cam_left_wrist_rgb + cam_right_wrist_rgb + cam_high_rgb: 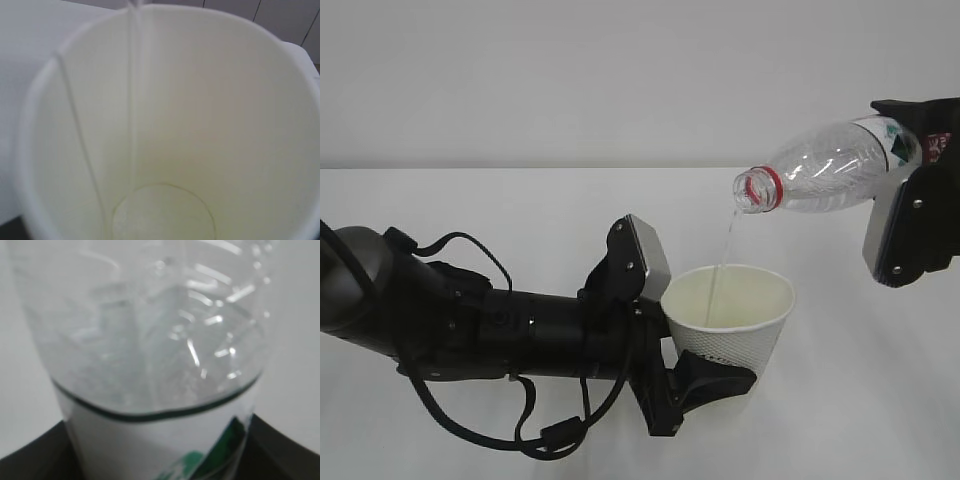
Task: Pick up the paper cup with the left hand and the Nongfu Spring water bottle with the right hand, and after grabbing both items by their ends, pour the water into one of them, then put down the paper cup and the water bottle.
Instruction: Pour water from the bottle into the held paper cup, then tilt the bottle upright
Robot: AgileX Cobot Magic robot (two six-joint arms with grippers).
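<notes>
now bottle [830, 165] near-horizontal, mouth pointing left-down

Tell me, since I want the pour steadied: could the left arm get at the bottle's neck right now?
Probably not. The left tool is closed on the cup, which is catching the water, so it isn't free. The bottle hangs above the cup in the right tool, with nothing between them.

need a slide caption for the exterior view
Right gripper tips the water bottle, a thin stream of water falling into the paper cup held by the left gripper.
</notes>
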